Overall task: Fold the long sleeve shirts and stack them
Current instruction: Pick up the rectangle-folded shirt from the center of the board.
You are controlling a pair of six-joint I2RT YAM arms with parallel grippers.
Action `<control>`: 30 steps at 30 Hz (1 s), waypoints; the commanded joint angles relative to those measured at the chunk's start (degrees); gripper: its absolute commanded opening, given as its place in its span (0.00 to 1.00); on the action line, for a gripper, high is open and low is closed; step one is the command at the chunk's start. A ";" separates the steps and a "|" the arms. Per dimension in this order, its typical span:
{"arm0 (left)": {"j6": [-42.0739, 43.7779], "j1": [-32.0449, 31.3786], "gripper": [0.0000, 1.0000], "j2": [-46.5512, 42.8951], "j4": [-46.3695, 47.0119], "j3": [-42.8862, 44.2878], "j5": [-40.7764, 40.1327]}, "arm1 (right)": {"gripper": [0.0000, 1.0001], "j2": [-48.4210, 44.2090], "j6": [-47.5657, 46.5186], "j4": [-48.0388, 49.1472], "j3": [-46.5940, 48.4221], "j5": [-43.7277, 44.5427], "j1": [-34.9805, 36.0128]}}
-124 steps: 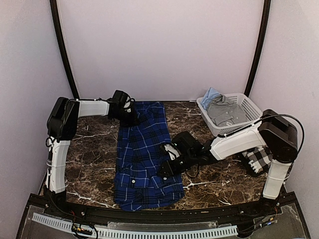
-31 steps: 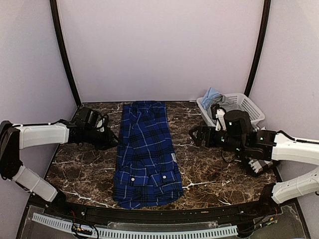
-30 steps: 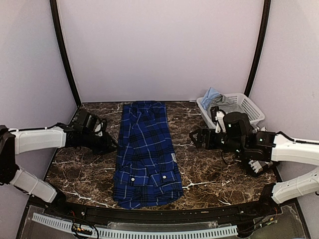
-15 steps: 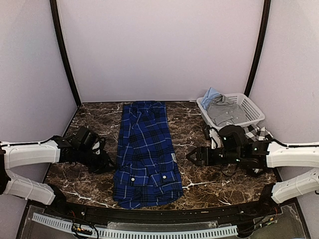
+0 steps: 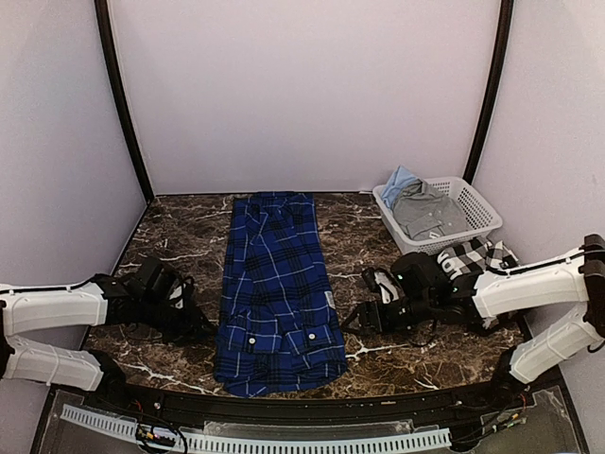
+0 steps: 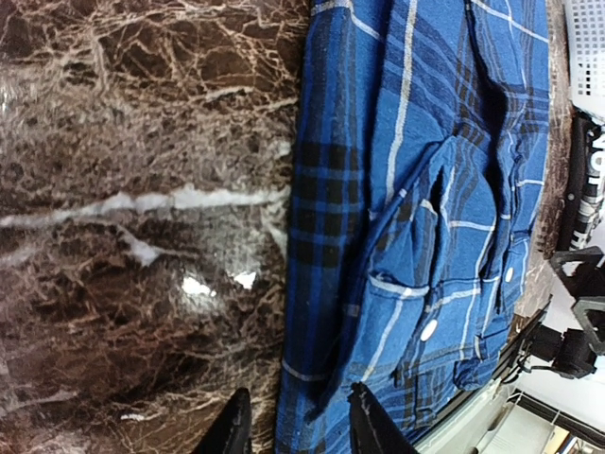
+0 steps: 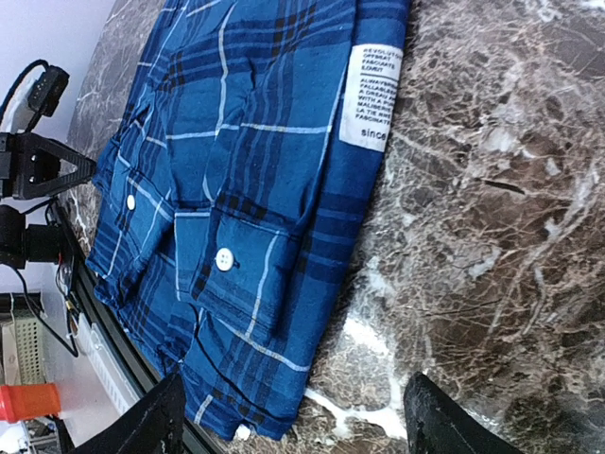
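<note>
From above, the blue plaid shirt (image 5: pixel 277 288) lies flat on the bench (image 5: pixel 378 236) as one long strip. Its long axis runs straight away from me, from the near rail toward the back wall. My left fingers (image 5: pixel 197 323) sit just beside its left edge at the near end. My right fingers (image 5: pixel 357 320) sit just beside its right edge at about the same place. Neither arm is closer than the other; the near end lies between them. The black-and-white check shirt (image 5: pixel 468 255) is bunched behind my right arm, near the basket (image 5: pixel 477 210), well apart from either set of fingers.

At my left wrist, the left fingers (image 6: pixel 234 430) stand parted and grip nothing. One tip is over bare bench (image 6: pixel 142 189), the other over cloth. The blue plaid shirt (image 6: pixel 425 218) has its edge running up the picture out of the gap between them, so I am lined up along that edge, not across it.

At my right wrist, the right fingers (image 7: pixel 161 421) are spread wide and hold nothing. The blue plaid shirt (image 7: pixel 255 161) has its near corner in the span between the tips, with marble bench (image 7: pixel 492 189) to one side.

I judge the coming move to be a two-sided pinch of the near end. The fold then goes away from me, along the long axis.
</note>
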 commanded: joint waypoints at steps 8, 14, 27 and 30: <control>-2.75 -0.34 0.36 -4.00 5.56 -5.73 4.40 | 0.70 7.78 3.16 7.64 0.48 -9.30 -0.13; -3.36 -0.41 0.36 -3.90 8.16 -6.70 5.27 | 0.67 11.08 4.48 9.89 0.52 -11.05 -0.11; -1.92 -0.76 0.38 0.31 8.04 -5.82 7.11 | 0.64 15.56 7.35 11.66 1.03 -13.53 -0.23; -1.56 -0.98 0.38 1.67 7.89 -5.40 7.72 | 0.63 16.60 7.82 11.20 1.46 -14.05 -0.35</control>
